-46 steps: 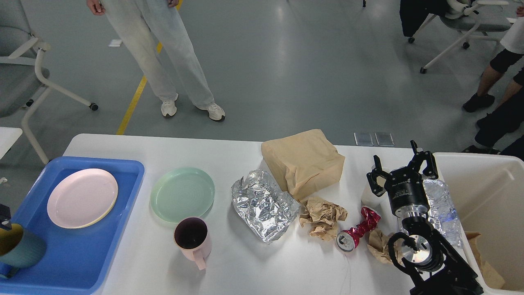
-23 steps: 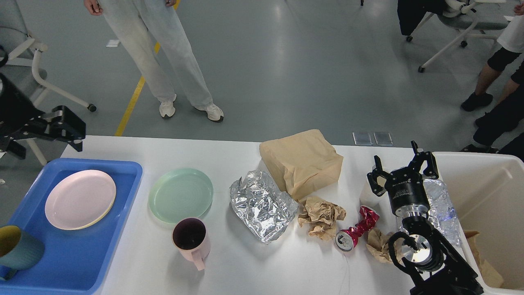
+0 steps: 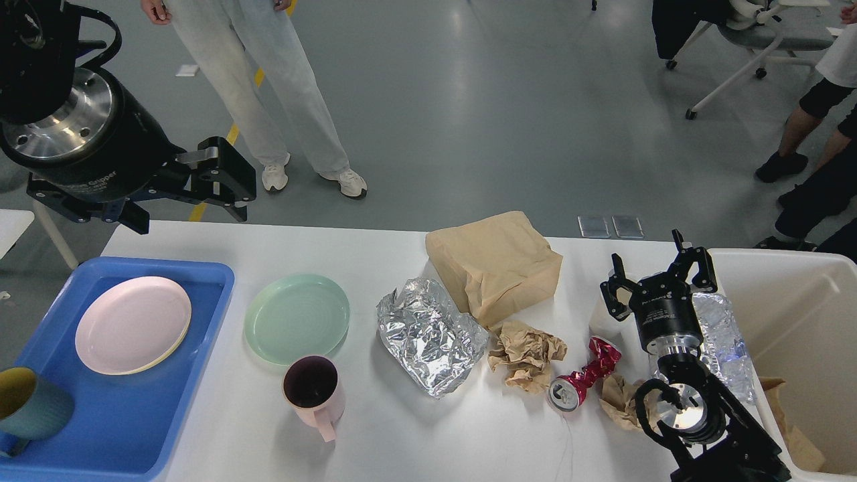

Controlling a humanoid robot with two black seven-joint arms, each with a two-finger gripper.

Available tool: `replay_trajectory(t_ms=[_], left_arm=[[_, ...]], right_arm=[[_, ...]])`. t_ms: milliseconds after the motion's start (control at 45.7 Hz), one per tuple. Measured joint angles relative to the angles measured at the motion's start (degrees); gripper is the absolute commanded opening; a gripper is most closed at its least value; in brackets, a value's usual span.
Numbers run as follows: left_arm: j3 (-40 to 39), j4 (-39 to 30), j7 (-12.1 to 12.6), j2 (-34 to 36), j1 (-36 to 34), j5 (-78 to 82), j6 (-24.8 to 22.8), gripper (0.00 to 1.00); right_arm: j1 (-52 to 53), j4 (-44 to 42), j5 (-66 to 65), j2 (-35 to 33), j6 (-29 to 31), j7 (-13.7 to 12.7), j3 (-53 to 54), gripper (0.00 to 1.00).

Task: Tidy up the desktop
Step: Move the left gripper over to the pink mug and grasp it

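White desktop [image 3: 402, 435]: right gripper [image 3: 659, 274] at 3 o'clock, jaws spread, empty; left gripper [image 3: 194, 184] at 10 o'clock, jaws spread, empty.

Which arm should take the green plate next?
Left. Its gripper hangs open above the table's far left edge, nearer the green plate and blue tray. The right gripper sits far off among the trash.

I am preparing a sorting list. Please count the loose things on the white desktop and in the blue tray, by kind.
Plates: 2, pink round plate, green round plate
Cups: 3, teal cup, pink mug, white cup
Brown paper: 3
Silver foil: 1
Crushed red can: 1
Clear plastic bottle: 1
Total: 11
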Motion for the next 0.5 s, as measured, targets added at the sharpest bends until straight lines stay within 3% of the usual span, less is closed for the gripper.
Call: replay_trajectory(t_ms=[306,504], left_arm=[[-0.32,0.42,-0.13,0.27,4.67,0.16,-1.48,0.96],[-2.63,1.51,-0.25,0.58,16.84,0.25,3.65,0.95]], right_arm=[[0.0,0.0,0.0,0.0,0.0,0.0,0.0,1.0],[0.0,0.0,0.01,0.0,0.0,0.0,0.0,1.0]])
